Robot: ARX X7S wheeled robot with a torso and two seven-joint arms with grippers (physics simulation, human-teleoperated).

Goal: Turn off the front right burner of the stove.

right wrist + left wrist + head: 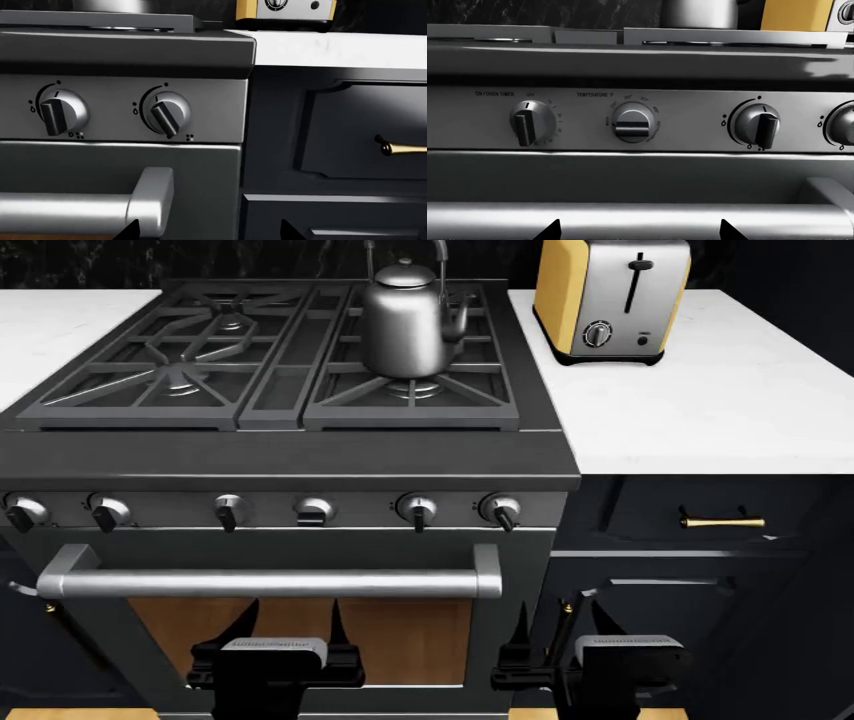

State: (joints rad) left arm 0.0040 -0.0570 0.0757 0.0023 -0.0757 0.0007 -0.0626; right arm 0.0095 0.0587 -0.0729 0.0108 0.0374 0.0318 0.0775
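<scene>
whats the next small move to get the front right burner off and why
Probably raise the right gripper toward the rightmost knob. That knob sits tilted off vertical, unlike its upright neighbour, and both grippers hang open below the oven handle, touching nothing.

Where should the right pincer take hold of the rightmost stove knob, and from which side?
Grip the raised bar across the rightmost knob, one finger on each flat side. Come straight in from the front, pincer rolled to match the bar's slight tilt. The round skirt behind it looks smooth and probably harder to pinch.
</scene>
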